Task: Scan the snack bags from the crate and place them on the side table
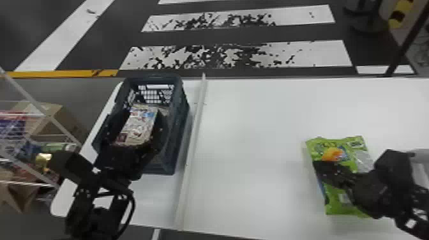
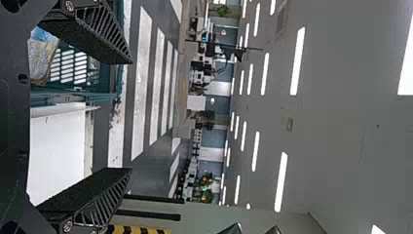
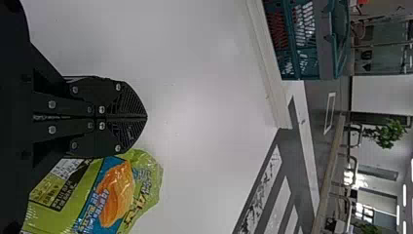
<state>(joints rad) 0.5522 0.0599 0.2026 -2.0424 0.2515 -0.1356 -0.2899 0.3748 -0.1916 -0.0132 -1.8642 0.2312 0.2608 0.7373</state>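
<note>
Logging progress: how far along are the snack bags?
Looks done: nothing yet; scanning unconfirmed. In hand: one green bag; left gripper is open at the crate, right gripper shut on the green bag. Remaining: at least one patterned bag, in the crate.

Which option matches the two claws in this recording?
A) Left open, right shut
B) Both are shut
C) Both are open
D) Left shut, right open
A: the left claw has its fingers spread wide apart at the crate, while the right claw has its two fingers pressed together on the green snack bag.
</note>
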